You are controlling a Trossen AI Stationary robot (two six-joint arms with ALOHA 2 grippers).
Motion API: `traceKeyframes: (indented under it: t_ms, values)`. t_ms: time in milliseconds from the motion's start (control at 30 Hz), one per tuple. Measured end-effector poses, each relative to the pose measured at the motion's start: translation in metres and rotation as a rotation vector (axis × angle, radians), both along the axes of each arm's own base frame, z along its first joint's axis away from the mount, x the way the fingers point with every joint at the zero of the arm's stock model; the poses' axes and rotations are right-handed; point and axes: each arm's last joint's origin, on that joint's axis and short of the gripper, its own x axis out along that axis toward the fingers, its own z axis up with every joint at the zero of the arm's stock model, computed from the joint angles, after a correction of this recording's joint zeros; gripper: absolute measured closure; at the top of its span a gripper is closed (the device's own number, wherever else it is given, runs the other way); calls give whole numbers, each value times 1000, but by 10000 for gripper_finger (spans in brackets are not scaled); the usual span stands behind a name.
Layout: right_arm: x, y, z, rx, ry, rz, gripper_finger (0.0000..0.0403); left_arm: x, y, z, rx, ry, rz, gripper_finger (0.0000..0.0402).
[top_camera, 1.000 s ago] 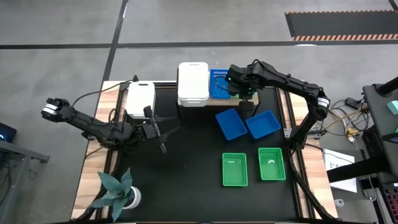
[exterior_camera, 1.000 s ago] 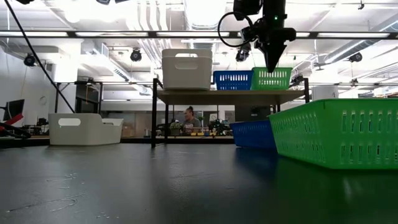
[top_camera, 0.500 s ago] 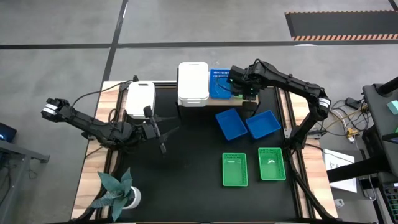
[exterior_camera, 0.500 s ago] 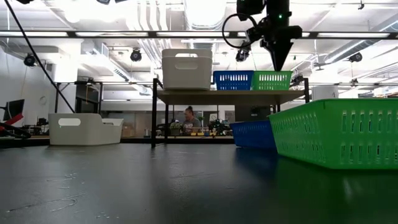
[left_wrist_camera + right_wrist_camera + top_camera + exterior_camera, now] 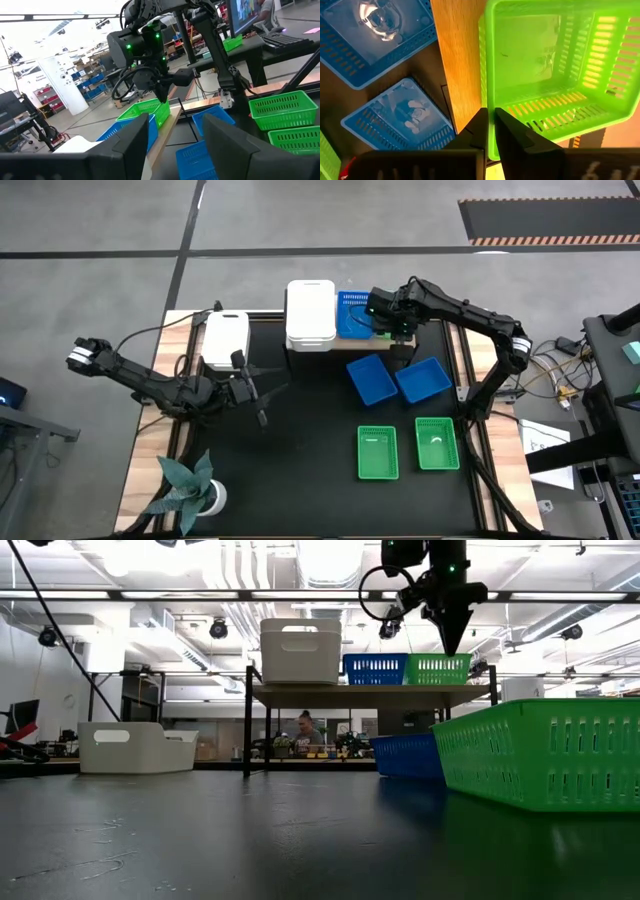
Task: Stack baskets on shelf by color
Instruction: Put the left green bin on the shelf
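The right gripper (image 5: 451, 645) hangs above the shelf (image 5: 370, 693) at its right end, directly over the green basket (image 5: 555, 75) that sits there. Its fingers are closed on the basket's rim — the wrist view shows the two dark tips pinching the basket's near rim between them. That basket rests square on the shelf board, beside a blue basket (image 5: 375, 668), with a white stack (image 5: 299, 651) at the shelf's other end.

So the placing step isn't done yet: one green is on the shelf but still gripped. Next, in my judgement, comes letting go of it, then fetching another loose basket. The arm needs to spread its fingers, lift clear of the shelf, swing out over the table in front of it and come down on a rim.

Off the shelf, two blue baskets (image 5: 372, 379) lie on the table just in front of its right half, side by side and slightly tilted. Two more greens (image 5: 378, 452) lie well in front of those, also side by side. One white basket (image 5: 226, 340) sits to the left of the shelf.

The left gripper (image 5: 262, 392) waits in front of that white basket, left of the shelf, fingers spread wide and empty. A potted plant (image 5: 190, 486) stands far forward of the shelf, at the table's left corner.
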Motion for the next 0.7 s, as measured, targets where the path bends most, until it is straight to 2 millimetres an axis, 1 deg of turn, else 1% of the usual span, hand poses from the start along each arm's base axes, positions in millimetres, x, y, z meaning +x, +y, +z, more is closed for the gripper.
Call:
traceKeyframes:
  t_ms: [100, 300, 533, 700]
  values:
    - [-1, 0, 0, 2, 7, 1, 392, 0, 0, 0, 0, -1, -4, 231]
    - [-2, 1, 0, 9, 22, 8, 393, 0, -1, 0, 0, -1, -6, 231]
    - [-3, 1, 0, 19, 71, 122, 393, 0, -1, 0, 1, 0, -7, 231]
    - [-3, 1, 0, 12, 55, 92, 393, 0, 0, 0, 1, -1, -6, 231]
